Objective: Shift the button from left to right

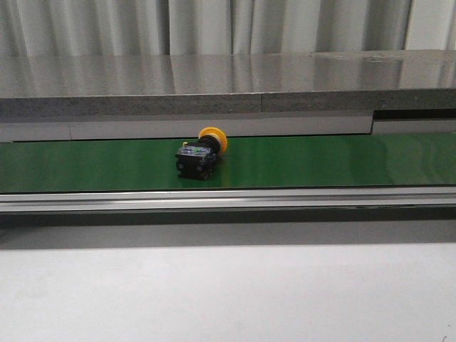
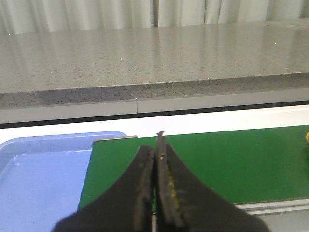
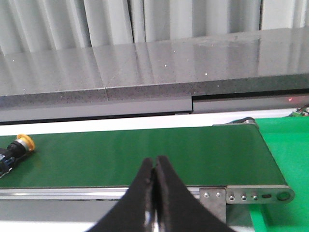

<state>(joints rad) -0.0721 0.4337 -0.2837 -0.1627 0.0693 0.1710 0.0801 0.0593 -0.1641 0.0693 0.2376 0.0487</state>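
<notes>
I see the button lying on its side on the green belt, far from both pincers. Grey curtains hang behind. My left pincer and right pincer are closed, holding nothing. The left wrist view cuts the button off.

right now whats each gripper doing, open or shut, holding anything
Left gripper: closed, holding nothing.
Right gripper: closed, holding nothing; the button lies on the green belt, apart from both.

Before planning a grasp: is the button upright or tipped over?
Tipped over. The button lies on its side on the green belt, its yellow cap facing sideways rather than up.
</notes>
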